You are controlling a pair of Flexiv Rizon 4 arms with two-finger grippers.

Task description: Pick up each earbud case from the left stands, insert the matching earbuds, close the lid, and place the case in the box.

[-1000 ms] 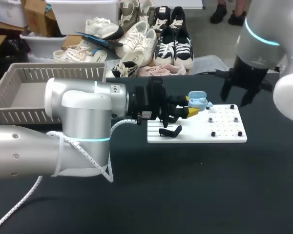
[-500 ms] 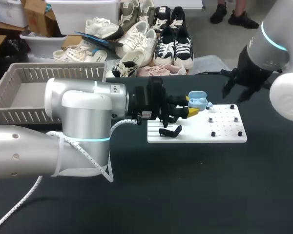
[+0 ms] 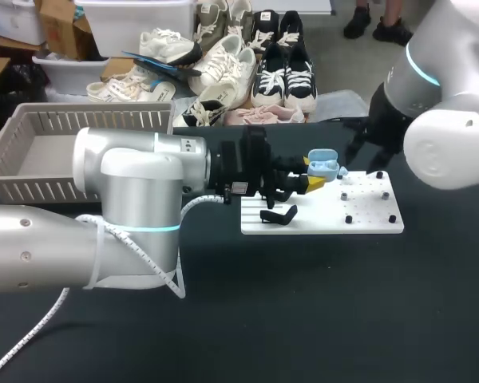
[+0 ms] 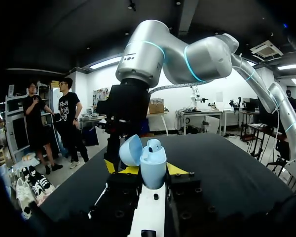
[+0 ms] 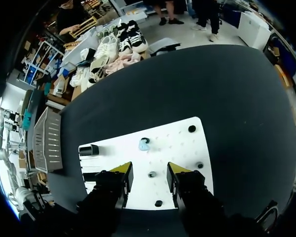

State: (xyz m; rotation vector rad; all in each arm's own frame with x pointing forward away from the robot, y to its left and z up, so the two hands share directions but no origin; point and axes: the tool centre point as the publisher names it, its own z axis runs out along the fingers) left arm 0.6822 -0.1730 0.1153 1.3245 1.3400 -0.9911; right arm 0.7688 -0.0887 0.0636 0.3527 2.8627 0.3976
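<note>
- The left fingers (image 4: 176, 169) are clenched on a light blue earbud case (image 4: 152, 165), one yellow tip pressing each side.
- The case is held in the air above the far edge of a white board (image 3: 367, 215). It sits upright with its lid (image 4: 130, 150) swung open, probably so that its sockets face up and the other arm can reach them.
- Something rounded sits in the top of the case. It may be an earbud already seated, but that cannot be told for sure.
- The right fingers (image 5: 119, 173) are released and hold nothing. They hang over the white board with their tips pointing down at it.
- A small blue earbud (image 5: 144, 144) lies on the board just ahead of the right fingers. It matches the case in colour and is likely the next thing to grasp.
- A black stand (image 3: 278, 215) is on the board's left part, below the held case.
- The box (image 3: 88, 120), a pale slatted basket, waits on the dark surface (image 3: 303, 303) well to the left of the board. The case is not yet in it and its lid is not yet closed.
</note>
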